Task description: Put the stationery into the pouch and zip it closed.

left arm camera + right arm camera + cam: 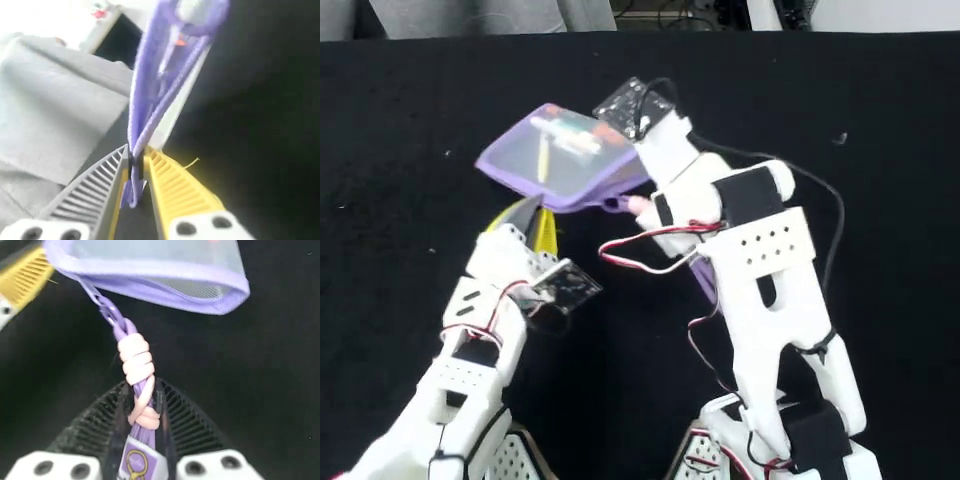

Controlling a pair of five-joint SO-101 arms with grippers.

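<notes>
Pouch [565, 155], purple, with stationery [570, 135] inside, is held up over the black tabletop [880, 150]. In the left wrist view, the left tool [136, 152] is clamped on the pouch's edge. In the right wrist view, the right tool [141, 386] is clamped on the pink-and-purple zipper cord [136, 360].

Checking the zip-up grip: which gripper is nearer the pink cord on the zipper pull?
Right. The right gripper is shut on the pink cord itself. The left gripper is shut on the purple pouch at its edge, apart from the cord.
</notes>
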